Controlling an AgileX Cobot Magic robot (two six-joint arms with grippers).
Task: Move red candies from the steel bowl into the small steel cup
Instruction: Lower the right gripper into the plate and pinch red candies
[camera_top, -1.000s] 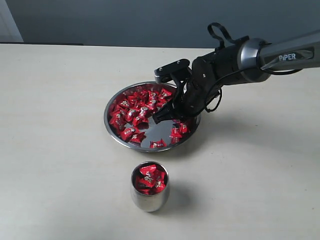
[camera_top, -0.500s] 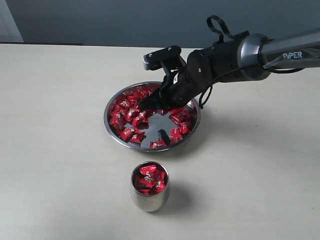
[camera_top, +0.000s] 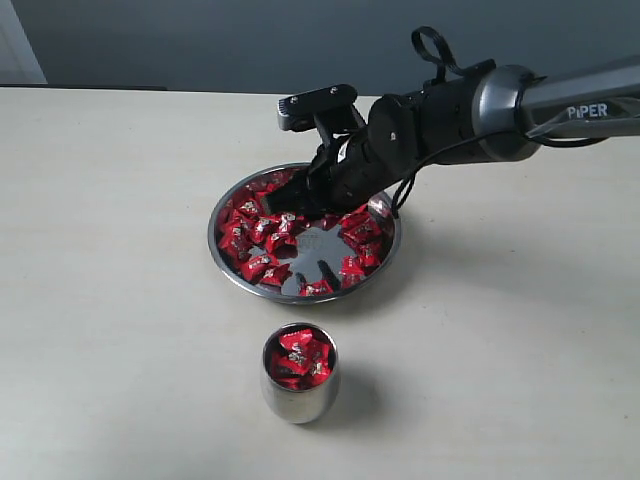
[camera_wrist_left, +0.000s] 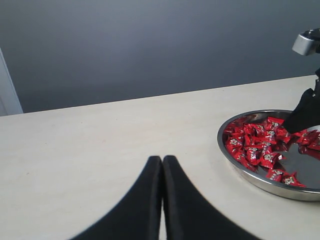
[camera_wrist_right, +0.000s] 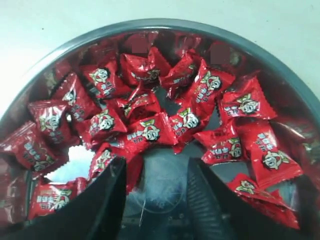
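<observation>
Picking step. Right tool (camera_wrist_right: 156, 175), spread and empty, hangs over shiny red wrapped candies (camera_wrist_right: 150, 132) in the wide shallow steel bowl (camera_top: 213, 236). Next move, likely: lower, pinch one, carry to the small rounded steel cup (camera_top: 299, 400) nearby.

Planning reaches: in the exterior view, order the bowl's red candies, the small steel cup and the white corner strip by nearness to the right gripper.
From the right gripper:
1. red candies, just beneath it.
2. small steel cup, nearer the camera.
3. white strip, far back left.
</observation>
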